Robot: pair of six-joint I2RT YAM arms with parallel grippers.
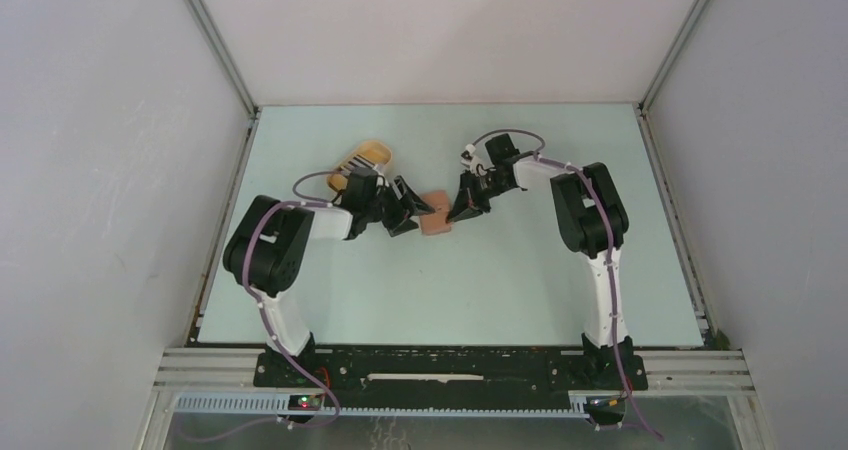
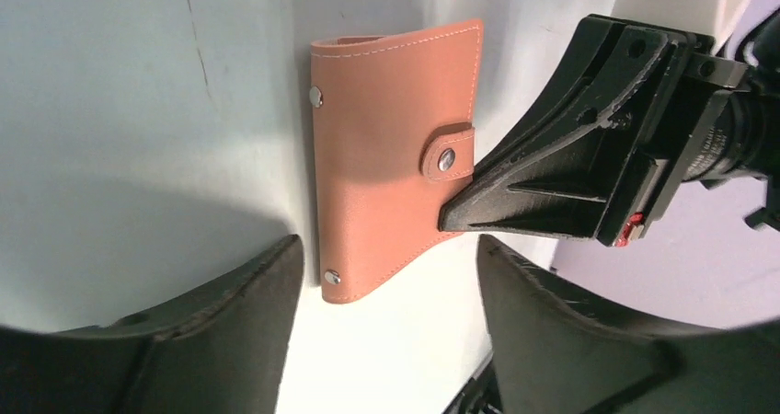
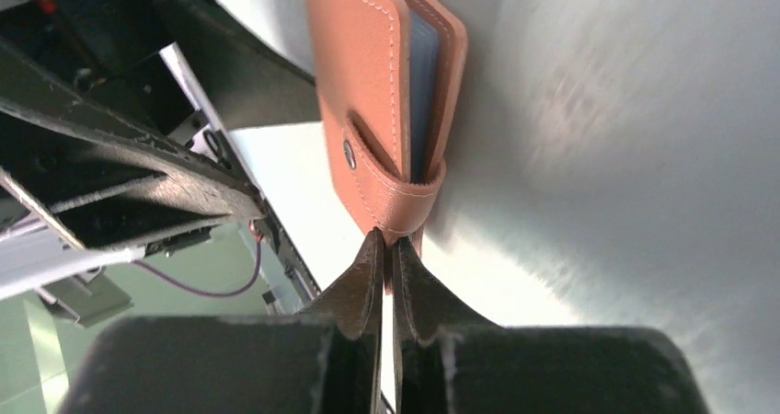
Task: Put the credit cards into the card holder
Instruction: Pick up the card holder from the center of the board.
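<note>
**Card holder closed just above the table, one gripper nipping its edge**

We see the small reddish-brown leather folding card holder (image 1: 436, 218) held tilted just above the pale green table (image 1: 500, 280), folded shut. Its snap tab (image 2: 448, 154) is fastened over the open edge. The right wrist view shows a band of light blue lining (image 3: 423, 55) between the covers.

The right gripper (image 3: 386, 248) meets the card holder at the tab edge, just below the snap. Its jaws are clenched almost to touching, and a thin strip of the leather edge seems to sit between the tips.

The left gripper (image 2: 388, 248) is at the opposite side of the card holder. Its jaws are released and spread wide, one finger (image 2: 230, 340) on each side of the holder's near corner, and neither presses on the leather.

The black, white and blue striped stack of credit cards (image 1: 350, 163) lies well apart from the card holder, beyond the left gripper. It rests in a yellow oval shallow tray (image 1: 380, 148) and is partly hidden by the left arm.
</note>
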